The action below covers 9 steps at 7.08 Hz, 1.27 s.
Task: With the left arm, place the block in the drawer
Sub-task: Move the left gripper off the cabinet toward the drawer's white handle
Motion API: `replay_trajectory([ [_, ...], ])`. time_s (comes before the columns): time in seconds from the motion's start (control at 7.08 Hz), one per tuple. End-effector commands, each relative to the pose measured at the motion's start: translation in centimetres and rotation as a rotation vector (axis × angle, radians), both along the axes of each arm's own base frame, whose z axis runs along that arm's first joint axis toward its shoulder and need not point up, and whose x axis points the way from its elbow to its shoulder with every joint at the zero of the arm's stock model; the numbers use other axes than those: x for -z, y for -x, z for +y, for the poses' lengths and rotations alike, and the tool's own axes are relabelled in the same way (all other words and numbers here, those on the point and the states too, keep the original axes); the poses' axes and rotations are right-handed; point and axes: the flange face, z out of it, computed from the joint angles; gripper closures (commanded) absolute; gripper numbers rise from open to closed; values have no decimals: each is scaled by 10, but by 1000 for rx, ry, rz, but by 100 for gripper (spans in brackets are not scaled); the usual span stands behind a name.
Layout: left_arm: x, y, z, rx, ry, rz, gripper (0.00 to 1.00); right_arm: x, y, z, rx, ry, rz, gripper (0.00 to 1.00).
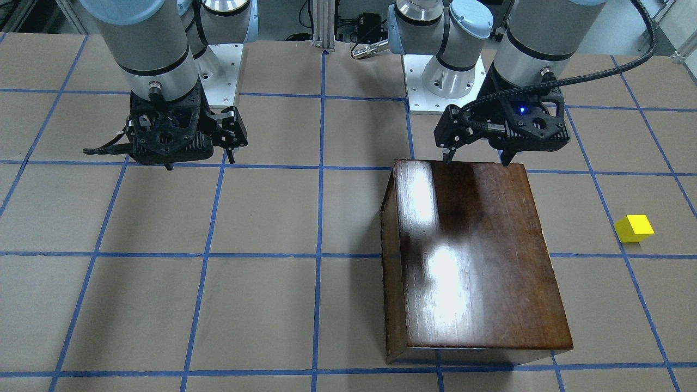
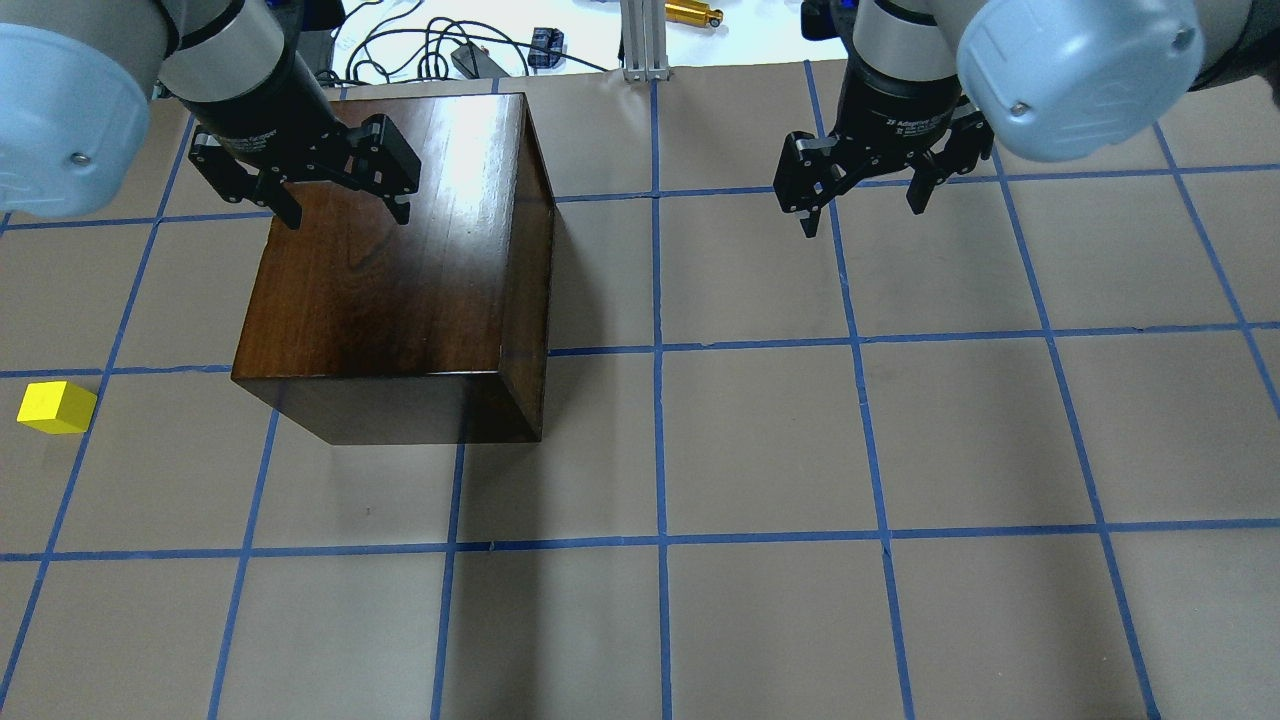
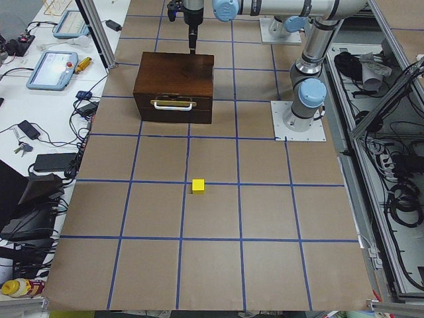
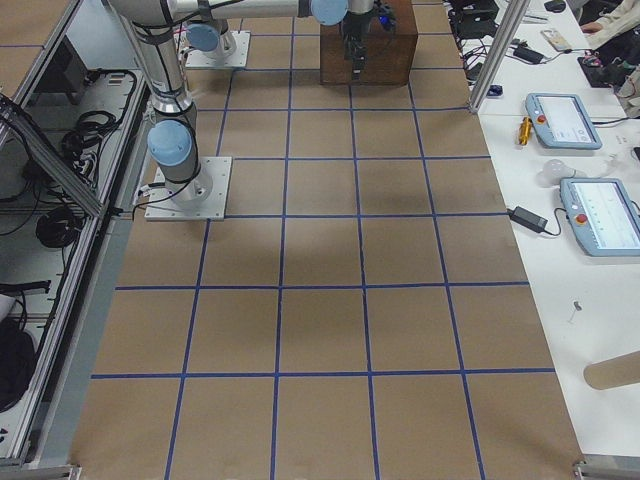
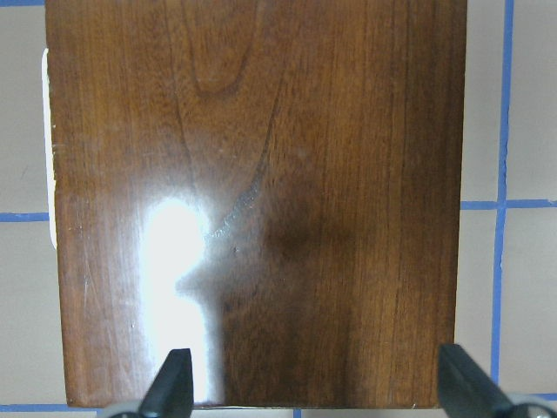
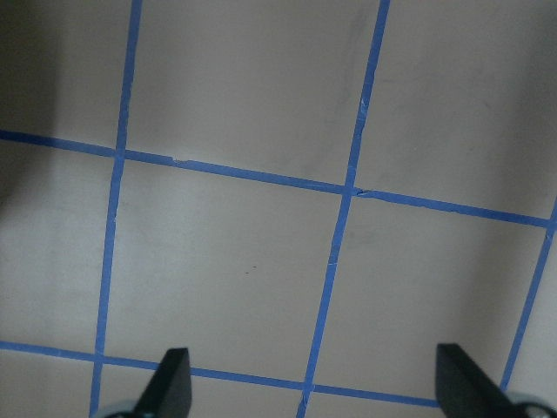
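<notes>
The yellow block (image 2: 55, 407) lies on the table to the robot's left of the dark brown wooden box (image 2: 400, 260), well apart from it; it also shows in the front view (image 1: 634, 228) and the left side view (image 3: 197, 187). The drawer is shut; its dark front with the metal pull (image 3: 173, 105) faces the block. My left gripper (image 2: 340, 212) hovers open and empty above the box's top near its back edge, as the front view (image 1: 477, 161) and the left wrist view (image 5: 315, 387) also show. My right gripper (image 2: 862, 215) hangs open and empty over bare table, seen too in its wrist view (image 6: 313, 387).
The table is brown paper with a blue tape grid. The arms' base plates (image 1: 446, 81) stand at the robot's edge. An aluminium post (image 2: 640, 40) and cables sit beyond the far edge. A bench with teach pendants (image 3: 50, 69) stands beyond the table's far edge.
</notes>
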Motion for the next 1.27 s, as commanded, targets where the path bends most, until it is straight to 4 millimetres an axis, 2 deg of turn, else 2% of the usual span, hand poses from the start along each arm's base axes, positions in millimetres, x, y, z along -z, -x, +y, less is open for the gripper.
replay_trajectory([
  [0.0, -7, -25, -1, -13, 8, -2, 0, 0, 0, 0, 1, 0, 1, 0],
  [0.14, -13, -53, -1, -15, 15, -7, 0, 0, 0, 0, 1, 0, 1, 0],
  [0.28, -15, -91, -1, -85, 4, -7, 0, 0, 0, 0, -1, 0, 1, 0],
  [0.56, -12, -157, -2, -200, -11, -11, 0, 0, 0, 0, -1, 0, 1, 0],
  [0.71, -4, -202, -3, -219, -30, -12, 0, 0, 0, 0, 1, 0, 1, 0],
  [0.85, 1, -250, 2, -216, -43, -9, 0, 0, 0, 0, 1, 0, 1, 0],
  [1.13, 23, -320, 7, -31, -74, 0, 0, 0, 0, 0, 1, 0, 1, 0],
])
